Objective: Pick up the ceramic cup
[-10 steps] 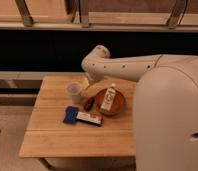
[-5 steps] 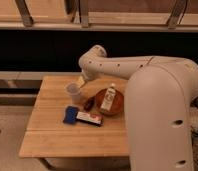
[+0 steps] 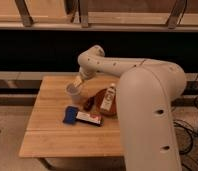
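The ceramic cup (image 3: 72, 91) is a small pale grey-white round cup standing on the wooden table (image 3: 52, 135), towards the back left. My gripper (image 3: 78, 81) hangs at the end of the white arm (image 3: 122, 67), just above and right of the cup's rim, very close to it or touching it. The cup's right edge is partly hidden by the gripper.
A brown plate (image 3: 99, 99) lies right of the cup with a white bottle with dark print on its label (image 3: 108, 97) lying on it. A blue object (image 3: 70, 115) and a flat red-and-white packet (image 3: 89, 118) lie in front. My large arm body (image 3: 152, 125) covers the table's right side.
The arm has shifted a little left and down, bringing the gripper from just right of and behind the cup to the cup's rim. The cup and other things have not moved.
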`<state>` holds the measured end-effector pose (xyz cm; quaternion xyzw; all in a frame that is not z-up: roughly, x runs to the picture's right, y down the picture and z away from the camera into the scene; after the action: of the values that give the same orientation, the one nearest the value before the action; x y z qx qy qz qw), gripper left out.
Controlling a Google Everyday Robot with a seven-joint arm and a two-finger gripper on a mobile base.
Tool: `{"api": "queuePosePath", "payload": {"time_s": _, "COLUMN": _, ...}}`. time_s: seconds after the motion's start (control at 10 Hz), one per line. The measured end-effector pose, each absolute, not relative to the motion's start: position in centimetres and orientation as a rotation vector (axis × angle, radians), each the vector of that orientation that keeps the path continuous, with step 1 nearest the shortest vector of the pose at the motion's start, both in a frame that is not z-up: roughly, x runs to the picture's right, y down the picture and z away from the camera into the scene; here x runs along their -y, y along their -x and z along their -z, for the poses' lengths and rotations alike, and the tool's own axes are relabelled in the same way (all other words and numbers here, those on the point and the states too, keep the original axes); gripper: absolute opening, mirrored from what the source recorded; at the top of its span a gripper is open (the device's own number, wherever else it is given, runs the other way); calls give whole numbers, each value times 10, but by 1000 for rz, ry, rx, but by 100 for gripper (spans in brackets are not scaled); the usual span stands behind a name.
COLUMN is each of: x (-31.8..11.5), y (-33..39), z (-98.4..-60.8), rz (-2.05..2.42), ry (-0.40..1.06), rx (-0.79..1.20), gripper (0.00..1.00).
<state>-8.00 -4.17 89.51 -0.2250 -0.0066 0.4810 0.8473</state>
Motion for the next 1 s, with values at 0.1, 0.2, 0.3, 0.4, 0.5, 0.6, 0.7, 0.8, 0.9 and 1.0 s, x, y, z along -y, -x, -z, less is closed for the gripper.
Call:
{"api": "queuePosePath", "payload": {"time_s": 0.1, "x": 36, "y": 86, "z": -900, "rz": -1011, "ry": 502, "rx": 21, "gripper": 80}}
{"api": "queuePosePath", "payload": {"time_s": 0.2, "x": 29, "y": 91, "z": -907, "rz": -1006, "ry": 535, "rx": 24, "gripper": 80}}
{"api": "queuePosePath", "payload": {"time_s": 0.3, "x": 23, "y": 95, "z": -912, "rz": -1003, "ry": 562, "rx": 28, "gripper": 80}}
{"api": "queuePosePath", "payload": {"time_s": 0.4, "x": 20, "y": 97, "z": -917, "rz": -1000, "ry": 581, "rx": 33, "gripper": 77}}
{"api": "queuePosePath", "payload": {"time_s": 0.5, "x": 20, "y": 97, "z": -920, "rz": -998, "ry": 594, "rx": 38, "gripper": 68}}
{"api": "queuePosePath", "payload": {"time_s": 0.6, "x": 23, "y": 96, "z": -922, "rz": -1003, "ry": 598, "rx": 45, "gripper": 57}}
{"api": "queuePosePath", "payload": {"time_s": 0.7, "x": 26, "y": 94, "z": -924, "rz": -1014, "ry": 602, "rx": 52, "gripper": 45}}
{"api": "queuePosePath", "payload": {"time_s": 0.8, "x": 27, "y": 92, "z": -924, "rz": -1023, "ry": 607, "rx": 58, "gripper": 37}}
{"api": "queuePosePath", "payload": {"time_s": 0.9, "x": 28, "y": 91, "z": -925, "rz": -1035, "ry": 615, "rx": 67, "gripper": 28}}
{"api": "queuePosePath", "payload": {"time_s": 1.0, "x": 26, "y": 92, "z": -926, "rz": -1045, "ry": 628, "rx": 81, "gripper": 16}}
